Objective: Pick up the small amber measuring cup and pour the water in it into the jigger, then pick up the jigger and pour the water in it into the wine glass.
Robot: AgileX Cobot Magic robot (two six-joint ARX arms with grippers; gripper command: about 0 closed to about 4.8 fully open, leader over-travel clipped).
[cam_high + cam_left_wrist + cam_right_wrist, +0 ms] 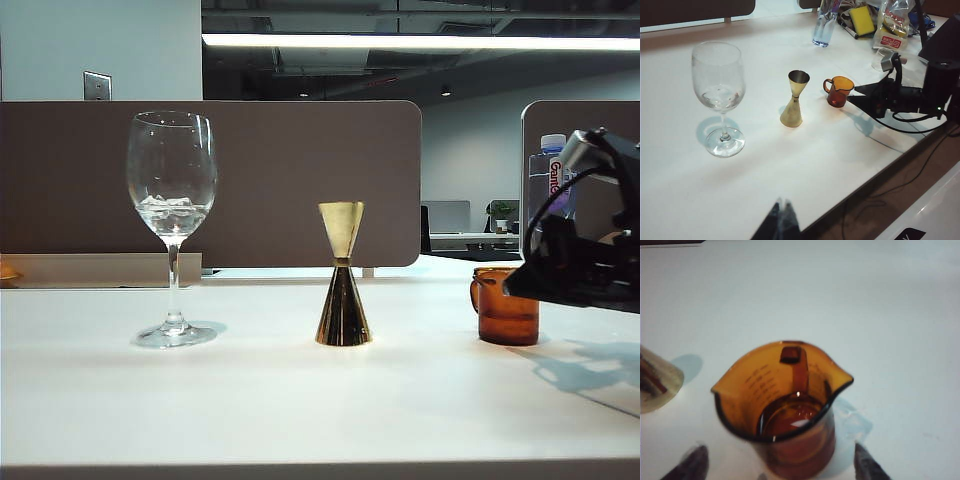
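The bench (300, 400) is plain white. The small amber measuring cup (506, 307) is translucent orange-brown, with faint dark graduation marks printed inside its wall. Beside the black right gripper (856, 95), the jigger (342, 273) is shiny gold, pale in its top cone and dark, mirror-like in its bottom cone. The wine glass (172, 215) is clear and colourless. The left gripper (780, 210) shows dark, blurred tips. Behind stands a brown partition (290, 180).

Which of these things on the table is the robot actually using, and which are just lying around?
In use: amber measuring cup between the open right gripper fingers. Standing untouched: jigger, wine glass.
Lying about: water bottle, yellow sponge, snack bag; left gripper idle.
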